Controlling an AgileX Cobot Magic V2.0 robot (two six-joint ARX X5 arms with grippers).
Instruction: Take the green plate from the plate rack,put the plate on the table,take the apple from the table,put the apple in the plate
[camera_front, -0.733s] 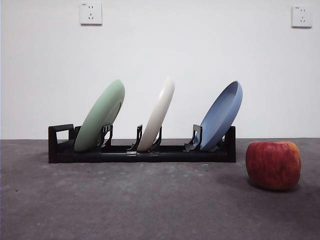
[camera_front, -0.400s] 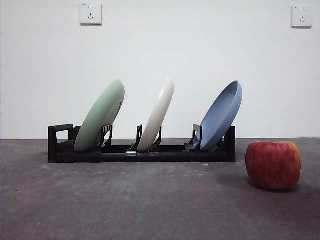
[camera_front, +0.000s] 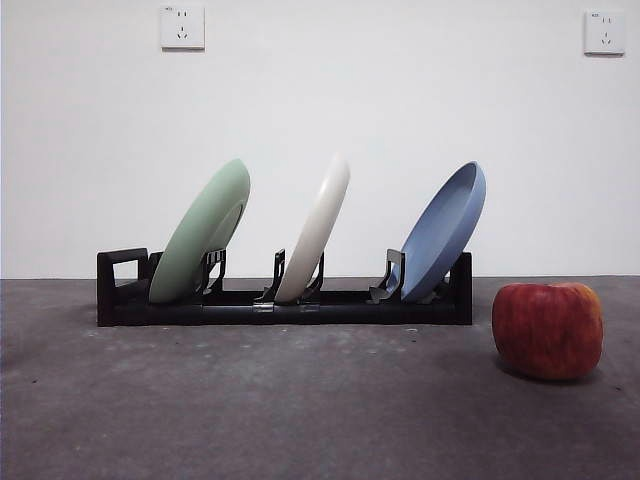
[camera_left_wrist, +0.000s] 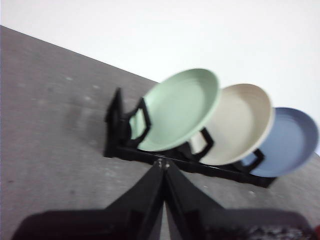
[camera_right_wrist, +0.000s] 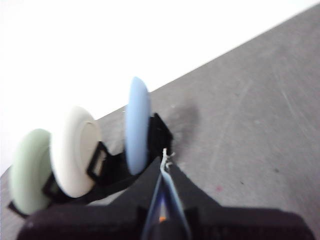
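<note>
The pale green plate (camera_front: 203, 233) leans in the left slot of the black plate rack (camera_front: 285, 305) on the dark grey table (camera_front: 300, 410). The red apple (camera_front: 547, 329) rests on the table to the right of the rack. Neither gripper appears in the front view. In the left wrist view my left gripper (camera_left_wrist: 162, 167) is shut, hanging in the air well short of the green plate (camera_left_wrist: 177, 110) and the rack (camera_left_wrist: 170, 155). My right gripper (camera_right_wrist: 164, 162) is also shut, off the rack's end nearest the blue plate, with the green plate (camera_right_wrist: 27, 172) farthest from it.
A cream-white plate (camera_front: 315, 230) stands in the rack's middle slot and a blue plate (camera_front: 447, 230) in its right slot. A white wall with two sockets rises behind the table.
</note>
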